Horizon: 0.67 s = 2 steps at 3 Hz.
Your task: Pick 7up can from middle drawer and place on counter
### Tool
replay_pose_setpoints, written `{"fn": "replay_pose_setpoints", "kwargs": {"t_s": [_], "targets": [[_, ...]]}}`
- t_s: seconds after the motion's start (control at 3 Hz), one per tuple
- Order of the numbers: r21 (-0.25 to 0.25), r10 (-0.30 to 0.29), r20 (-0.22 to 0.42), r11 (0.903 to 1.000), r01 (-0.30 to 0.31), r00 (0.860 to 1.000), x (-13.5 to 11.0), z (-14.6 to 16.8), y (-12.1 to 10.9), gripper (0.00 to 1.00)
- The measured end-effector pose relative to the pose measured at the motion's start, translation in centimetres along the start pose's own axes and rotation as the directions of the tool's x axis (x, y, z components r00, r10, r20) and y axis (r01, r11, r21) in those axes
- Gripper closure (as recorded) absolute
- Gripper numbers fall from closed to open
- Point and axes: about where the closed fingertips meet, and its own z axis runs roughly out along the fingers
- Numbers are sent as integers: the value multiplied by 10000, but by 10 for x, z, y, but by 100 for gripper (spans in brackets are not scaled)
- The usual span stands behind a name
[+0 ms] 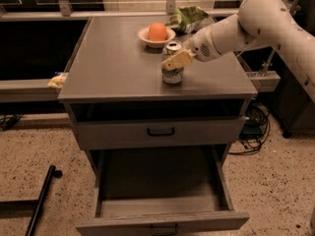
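The 7up can point(172, 74) stands upright on the counter point(113, 63), right of its middle, silver lid up. My gripper point(175, 59) comes in from the right on the white arm. Its pale fingers point(178, 59) are opening around the can's upper part, one finger crossing the can's front. The middle drawer point(162, 222) is pulled fully out at the bottom of the cabinet, and its inside shows nothing.
An orange point(157, 31) lies in a shallow bowl behind the can, with a green bag point(188, 17) at the counter's back edge. A closed grey drawer front point(160, 132) sits above the open drawer. A black bar point(42, 200) lies on the floor at the left, and cables point(253, 127) at the right.
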Motion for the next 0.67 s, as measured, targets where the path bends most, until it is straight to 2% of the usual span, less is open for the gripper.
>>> {"fn": "replay_pose_setpoints", "kwargs": {"t_s": [0.67], "targets": [[-1, 0, 0, 10000, 0, 10000, 0, 0, 0, 11]]}}
